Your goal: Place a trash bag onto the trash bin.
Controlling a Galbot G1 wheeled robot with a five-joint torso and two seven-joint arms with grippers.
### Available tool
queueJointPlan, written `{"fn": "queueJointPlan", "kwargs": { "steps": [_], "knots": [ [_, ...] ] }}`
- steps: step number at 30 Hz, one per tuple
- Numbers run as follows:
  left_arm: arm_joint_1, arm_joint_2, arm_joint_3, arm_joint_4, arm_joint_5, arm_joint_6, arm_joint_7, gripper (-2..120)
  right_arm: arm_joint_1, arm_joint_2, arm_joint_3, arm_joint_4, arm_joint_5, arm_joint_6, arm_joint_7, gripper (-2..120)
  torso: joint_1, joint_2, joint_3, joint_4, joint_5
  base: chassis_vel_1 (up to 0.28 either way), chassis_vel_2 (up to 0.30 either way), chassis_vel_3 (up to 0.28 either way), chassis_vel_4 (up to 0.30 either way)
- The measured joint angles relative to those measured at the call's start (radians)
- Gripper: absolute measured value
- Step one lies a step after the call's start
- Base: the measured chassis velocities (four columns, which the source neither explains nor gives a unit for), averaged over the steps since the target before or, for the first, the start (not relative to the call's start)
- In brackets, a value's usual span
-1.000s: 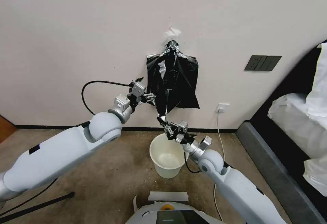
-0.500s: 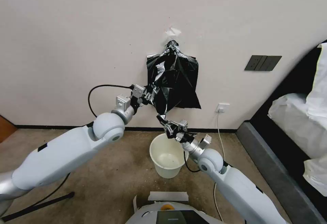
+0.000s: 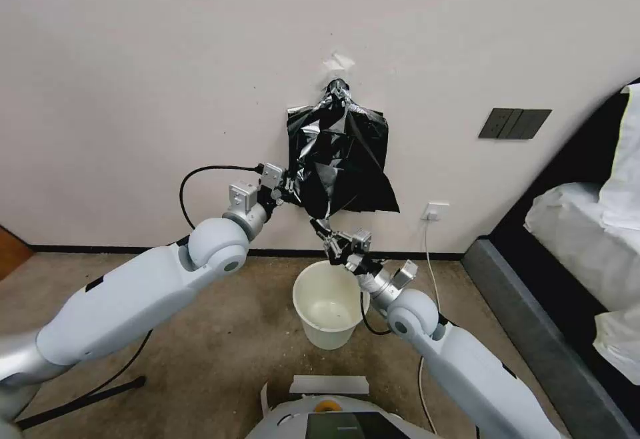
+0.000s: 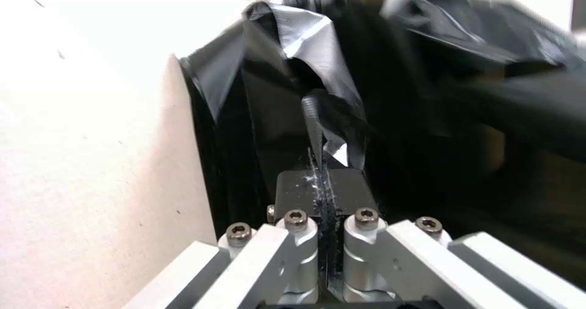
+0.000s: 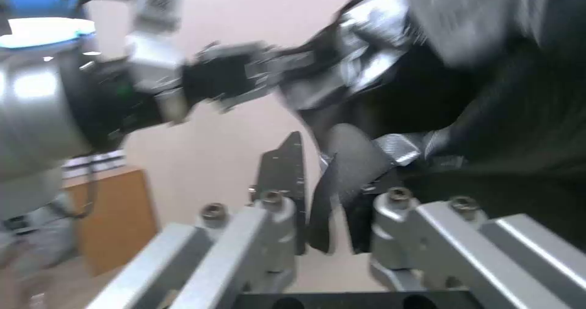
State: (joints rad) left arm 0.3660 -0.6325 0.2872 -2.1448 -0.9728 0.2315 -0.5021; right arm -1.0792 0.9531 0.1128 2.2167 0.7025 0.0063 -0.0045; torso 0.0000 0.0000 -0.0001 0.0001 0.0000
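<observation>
A glossy black trash bag point(image 3: 319, 182) hangs as the front sheet of a bundle of black bags point(image 3: 363, 152) gathered at a clip point(image 3: 337, 89) on the wall. My left gripper point(image 3: 291, 191) is shut on the bag's left edge, and in the left wrist view the left gripper point(image 4: 318, 121) pinches crinkled black plastic point(image 4: 342, 130). My right gripper point(image 3: 325, 232) is opening at the bag's lowest corner; in the right wrist view a fold of the bag point(image 5: 342, 162) sits between the right gripper's point(image 5: 327, 167) fingers. The cream-white trash bin point(image 3: 328, 335) stands upright on the floor just below.
A bed point(image 3: 580, 225) with a dark frame fills the right side. On the wall are a dark switch plate point(image 3: 513, 123) and a white socket point(image 3: 435, 211) with a cable running down. A wooden edge point(image 3: 10, 252) shows far left. My base point(image 3: 333, 419) is close to the bin.
My left gripper has stayed at the bag's left edge. The right gripper has risen slightly with the bag's corner. The front sheet has bulged outward and to the right.
</observation>
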Motion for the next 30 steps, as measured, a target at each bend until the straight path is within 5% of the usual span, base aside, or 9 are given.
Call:
{"fn": "queueJointPlan", "kwargs": {
  "steps": [9,19,27,30],
  "knots": [
    [0.029,0.004,-0.034,-0.027,0.003,-0.023,0.004,0,-0.177,-0.087,0.179,0.127,-0.135,-0.079,0.071,61,0.000,0.000,0.000,-0.0006,0.0002,0.000,0.000,0.000,0.000],
    [0.039,0.002,-0.034,-0.039,0.011,-0.023,0.005,0,-0.077,-0.182,0.202,0.155,-0.166,-0.169,0.141,92,0.000,0.000,0.000,-0.0001,0.0001,0.000,0.000,0.000,0.000],
    [0.041,0.000,-0.032,-0.041,0.017,-0.023,0.006,0,0.194,-0.306,0.024,0.110,-0.130,-0.238,0.162,100,0.000,0.000,0.000,-0.0001,0.0002,0.000,0.000,0.000,0.000],
    [0.041,-0.005,-0.027,-0.042,0.018,-0.022,0.006,0,0.440,-0.353,-0.168,0.080,-0.094,-0.321,0.216,100,0.000,0.000,0.000,0.0003,-0.0003,0.000,0.000,0.000,0.000]
  ]
}}
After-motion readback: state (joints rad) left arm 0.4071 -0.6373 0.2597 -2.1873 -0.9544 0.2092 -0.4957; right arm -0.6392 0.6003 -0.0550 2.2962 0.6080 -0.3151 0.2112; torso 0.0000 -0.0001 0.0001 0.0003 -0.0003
